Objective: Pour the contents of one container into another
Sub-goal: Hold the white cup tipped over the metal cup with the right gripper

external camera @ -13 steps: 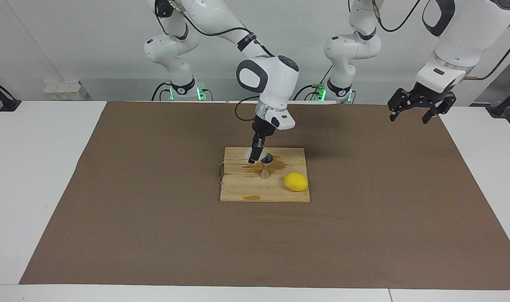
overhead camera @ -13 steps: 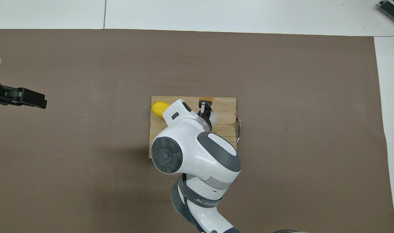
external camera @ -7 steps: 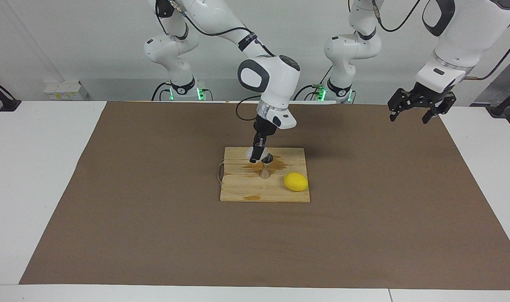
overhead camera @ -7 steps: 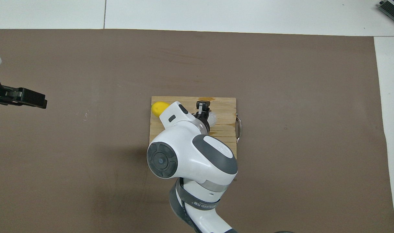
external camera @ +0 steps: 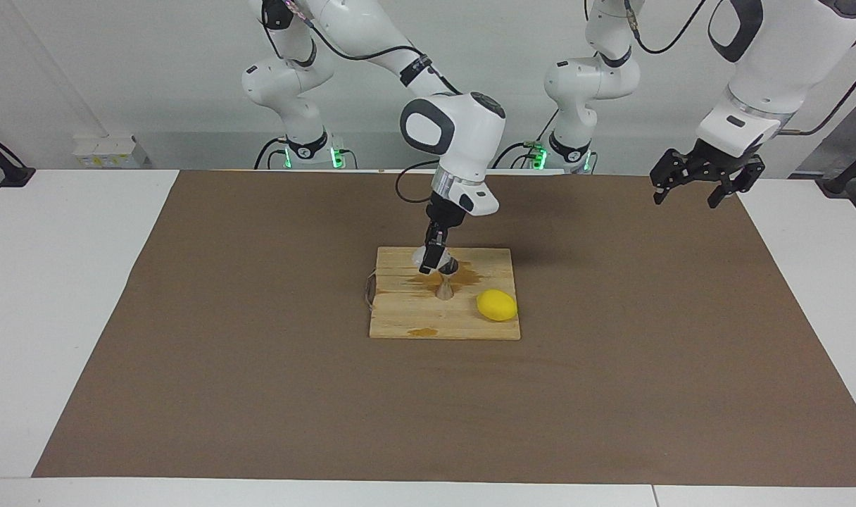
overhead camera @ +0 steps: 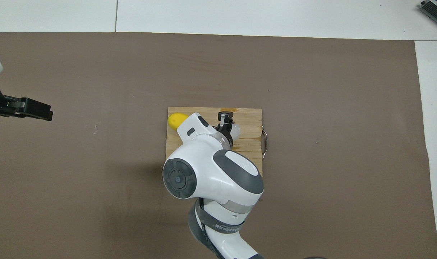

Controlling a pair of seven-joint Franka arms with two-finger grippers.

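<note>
right pincer [external camera: 429,265] gripping cup [external camera: 420,258], tilted over jigger [external camera: 445,280]

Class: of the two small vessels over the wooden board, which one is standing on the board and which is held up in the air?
The silver jigger stands upright on the board. The clear bumpy cup is held by the right gripper, tilted above the jigger.

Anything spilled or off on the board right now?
Yes: brown wet stains on the wooden board, one around the jigger under the tilted clear cup, another at the board's edge farthest from the robots.
</note>
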